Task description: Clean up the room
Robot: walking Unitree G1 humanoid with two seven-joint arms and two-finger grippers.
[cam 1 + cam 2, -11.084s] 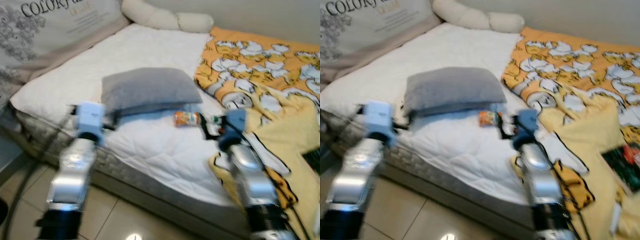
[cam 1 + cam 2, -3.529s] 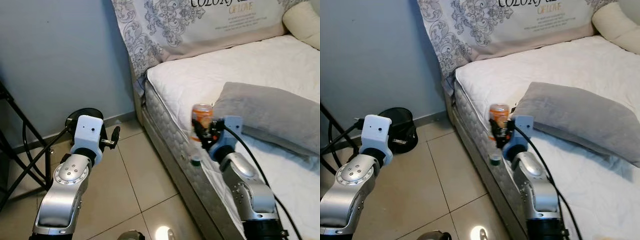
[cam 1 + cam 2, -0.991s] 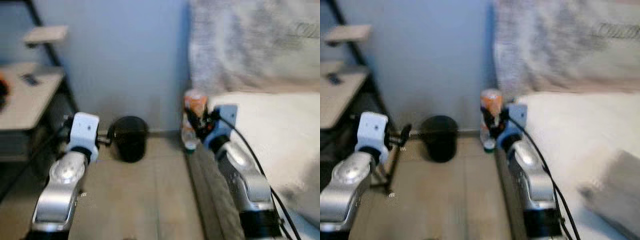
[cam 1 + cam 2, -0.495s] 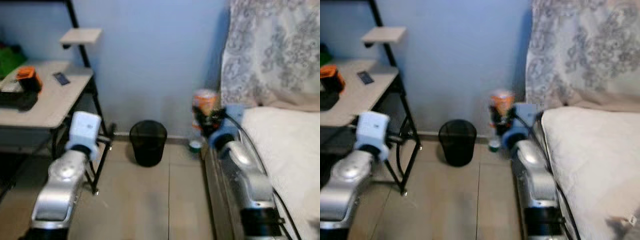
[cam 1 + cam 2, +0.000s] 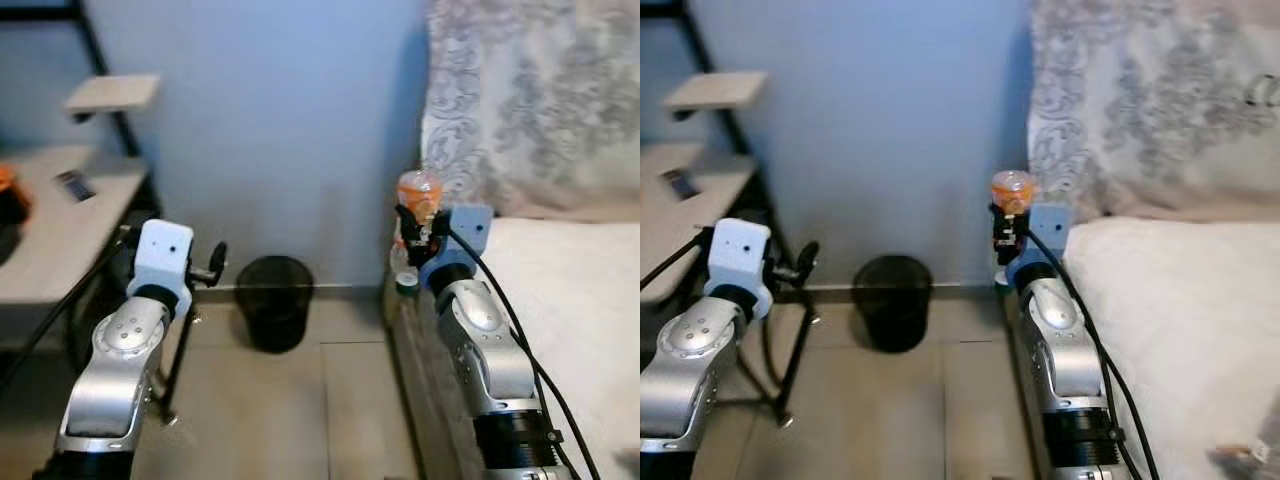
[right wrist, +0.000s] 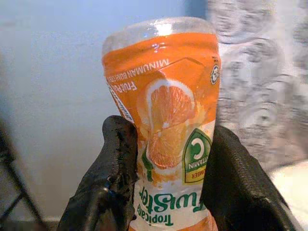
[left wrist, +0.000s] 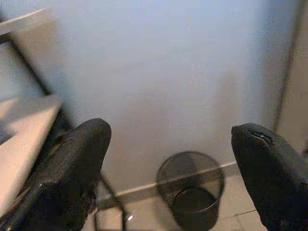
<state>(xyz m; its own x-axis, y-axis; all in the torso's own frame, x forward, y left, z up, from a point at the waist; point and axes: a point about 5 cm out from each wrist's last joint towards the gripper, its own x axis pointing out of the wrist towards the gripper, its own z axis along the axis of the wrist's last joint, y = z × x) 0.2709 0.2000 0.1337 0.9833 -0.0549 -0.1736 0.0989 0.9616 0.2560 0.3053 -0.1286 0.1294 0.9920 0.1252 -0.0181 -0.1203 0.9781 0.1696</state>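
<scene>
1 orange bottle (image 6: 166,130), pinched in the right gripper (image 5: 420,226). 1 black bin (image 5: 273,301) on the floor ahead of the left gripper (image 7: 168,159), fingers spread. 1 desk (image 5: 50,225) outboard of the left gripper. 1 bed (image 5: 1180,300) outboard of the right. 2 grippers.

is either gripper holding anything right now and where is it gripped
The right gripper holds an orange juice bottle upside down, its two fingers pinching the labelled body around the middle. The left gripper is open and holds nothing.
</scene>
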